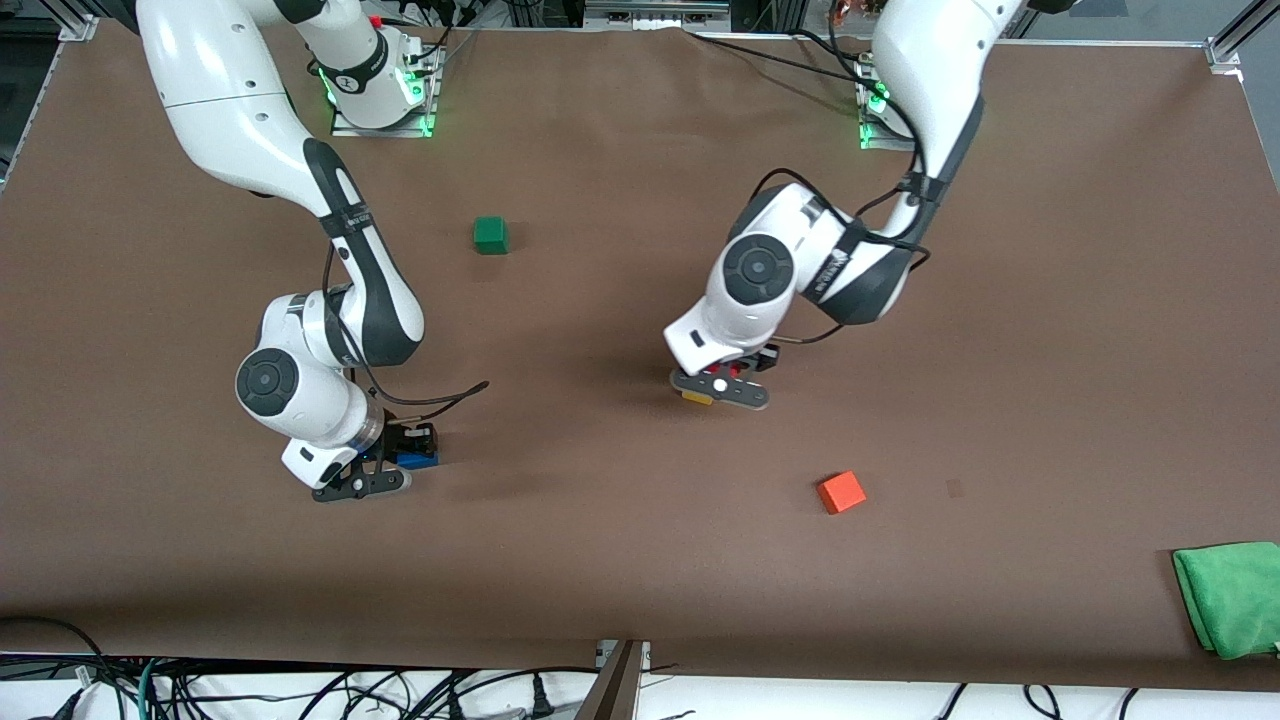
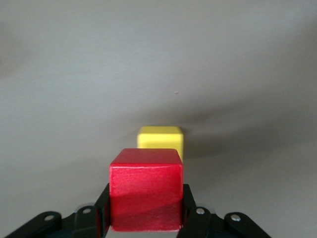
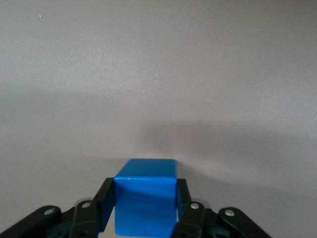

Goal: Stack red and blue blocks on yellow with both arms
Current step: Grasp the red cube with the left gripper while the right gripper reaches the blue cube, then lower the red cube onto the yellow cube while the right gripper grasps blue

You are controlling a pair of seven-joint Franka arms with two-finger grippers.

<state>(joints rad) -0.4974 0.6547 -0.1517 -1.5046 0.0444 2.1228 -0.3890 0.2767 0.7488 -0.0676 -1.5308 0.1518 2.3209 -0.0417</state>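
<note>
- Near the middle of the brown matte table (image 1: 620,540), I see the left gripper (image 1: 722,384) low over a small matte yellow cube (image 1: 697,397), of which only a sliver shows under the wrist in the front view.
- From the left wrist camera, my left gripper (image 2: 146,208) is clamped on a small matte deep red cube (image 2: 146,196), one black finger (image 2: 189,206) pressed to each side face.
- That red cube (image 1: 714,371) hangs above the table; the yellow cube (image 2: 160,142) sits on the surface just past it in that picture, and I cannot tell whether the two touch.
- Toward the right arm's end of the table, the right gripper (image 1: 385,465) is down close to the surface, nearer the front camera than the yellow cube.
- Through the right wrist camera, my right gripper (image 3: 144,208) grips a small matte medium blue cube (image 3: 145,198) between its black fingers (image 3: 182,203); I cannot tell whether this cube rests on the table.
- The blue cube (image 1: 416,459) shows as a thin blue edge beside the gripper in the front view.
- A small dark green cube (image 1: 490,235) sits toward the bases, between the two arms.
- A small orange cube (image 1: 841,492) lies nearer the front camera than the left gripper.
- A folded green cloth (image 1: 1232,596) lies at the table's edge at the left arm's end.
- I can read no label or writing on any cube; a dark marking on the left arm's forearm is too small to read.
</note>
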